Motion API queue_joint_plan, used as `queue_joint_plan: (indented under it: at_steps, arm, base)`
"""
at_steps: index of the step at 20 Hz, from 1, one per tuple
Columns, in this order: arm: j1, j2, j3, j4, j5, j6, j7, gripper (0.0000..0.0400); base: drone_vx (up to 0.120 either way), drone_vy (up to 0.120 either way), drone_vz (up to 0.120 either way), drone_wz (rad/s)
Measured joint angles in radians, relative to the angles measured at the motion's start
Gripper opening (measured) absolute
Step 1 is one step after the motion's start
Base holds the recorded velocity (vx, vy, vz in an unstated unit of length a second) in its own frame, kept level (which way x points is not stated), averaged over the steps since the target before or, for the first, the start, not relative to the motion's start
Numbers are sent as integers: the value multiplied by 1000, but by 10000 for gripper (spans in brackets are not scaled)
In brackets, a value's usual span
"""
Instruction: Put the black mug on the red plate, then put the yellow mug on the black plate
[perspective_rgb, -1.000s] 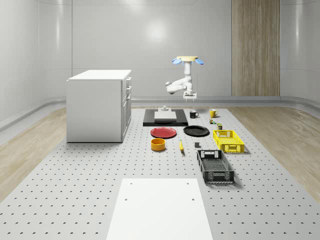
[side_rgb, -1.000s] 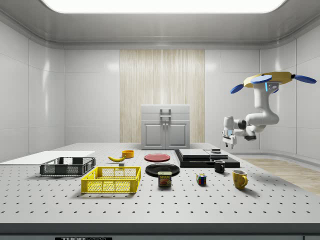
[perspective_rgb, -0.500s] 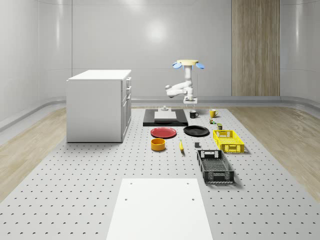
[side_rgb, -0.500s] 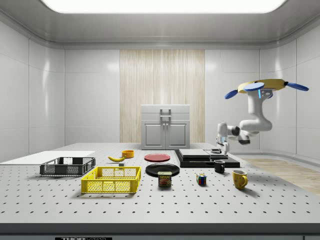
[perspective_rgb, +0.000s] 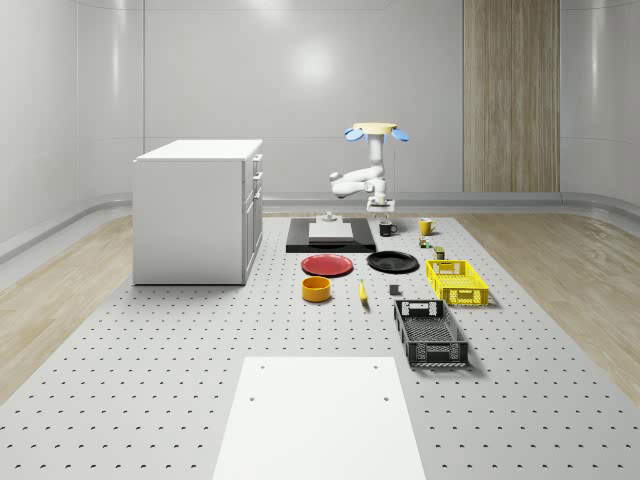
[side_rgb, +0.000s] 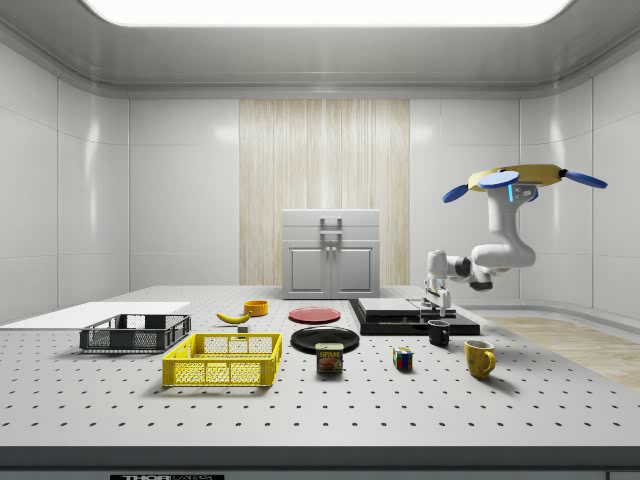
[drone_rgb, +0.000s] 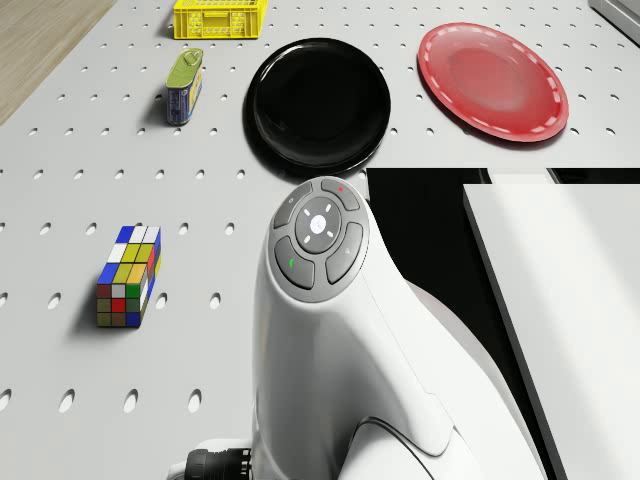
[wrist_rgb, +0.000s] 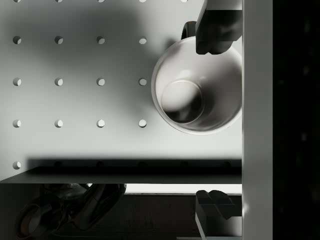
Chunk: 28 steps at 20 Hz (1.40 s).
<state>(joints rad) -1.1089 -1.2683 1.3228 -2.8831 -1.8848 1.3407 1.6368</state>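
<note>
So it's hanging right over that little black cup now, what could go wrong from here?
Two things, probably. In the wrist view the black mug sits off toward one fingertip rather than midway, so closing could nudge or tip it. The mug also stands close beside the black platform, which a finger might catch coming down. The drone hovers, so any sway could add to both.

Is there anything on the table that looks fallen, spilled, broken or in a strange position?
Nothing stands out. The black mug and yellow mug stand upright, the red plate and black plate lie flat, and I see no spill. The drone hovers with its pincer just above the black mug.
</note>
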Motion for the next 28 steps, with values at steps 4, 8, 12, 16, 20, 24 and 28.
queue_joint_plan:
  at_steps: [4,8,12,16,20,24,28]
  arm:
    - [0,-23,-29,5,-22,31,-2,400]
    - [0,-44,-67,13,-54,63,-4,400]
    - [-3,-59,-88,20,-72,86,-4,400]
    - [-6,-74,-116,28,-95,110,-5,400]
    - [-10,-85,-134,34,-110,128,-5,400]
    - [-11,-94,-144,38,-117,141,-6,400]
    - [-8,-102,-146,40,-117,150,-10,336]
  base:
    - [0,0,0,0]
    - [0,0,0,0]
    - [0,0,0,0]
    - [0,0,0,0]
    - [0,0,0,0]
    - [0,0,0,0]
    - [0,0,0,0]
